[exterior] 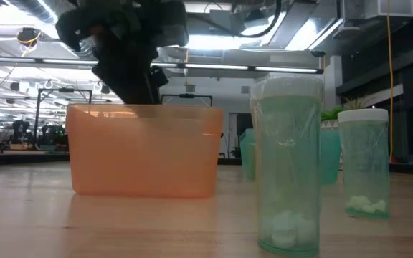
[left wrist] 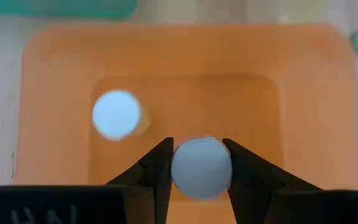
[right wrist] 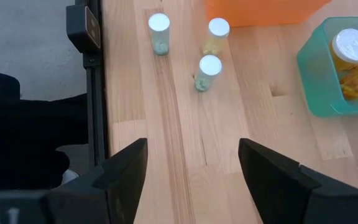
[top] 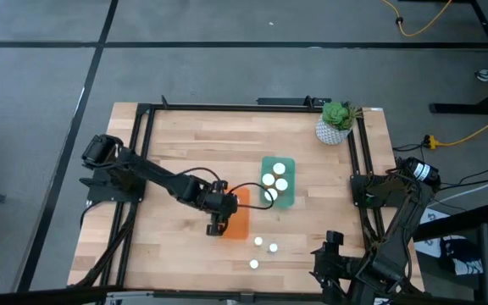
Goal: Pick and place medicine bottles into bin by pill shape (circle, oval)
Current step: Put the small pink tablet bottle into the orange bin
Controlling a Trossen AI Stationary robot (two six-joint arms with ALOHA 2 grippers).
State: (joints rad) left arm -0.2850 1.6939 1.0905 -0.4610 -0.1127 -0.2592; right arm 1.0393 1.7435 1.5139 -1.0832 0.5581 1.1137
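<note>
My left gripper (left wrist: pixel 196 144) points down over the orange bin (top: pixel 237 213) and is shut on a white-topped medicine bottle (left wrist: pixel 201 169). A second white-topped bottle (left wrist: pixel 117 115) stands on the bin's floor beside it. Four larger bottles (top: pixel 274 180) stand in the teal bin (top: pixel 288 163). Three small bottles (top: pixel 258 241) (top: pixel 273 248) (top: pixel 254 264) stand upright on the table near the front edge; they also show in the right wrist view (right wrist: pixel 209 65). My right gripper (right wrist: pixel 191 149) is open and empty at the table's near right. My left gripper pinches the bottle's white top (left wrist: pixel 178 171) between its two fingers, one on each side. The fingers come from above, pointing down. The bottle stands upright within the orange bin's outline; I cannot tell whether its base touches the bin's floor.
A white plant pot (top: pixel 335 127) stands at the table's far right corner. A black frame rail (top: pixel 364 169) runs along the table's edges. Bare wood lies left of the orange bin and between the small bottles and my right gripper.
</note>
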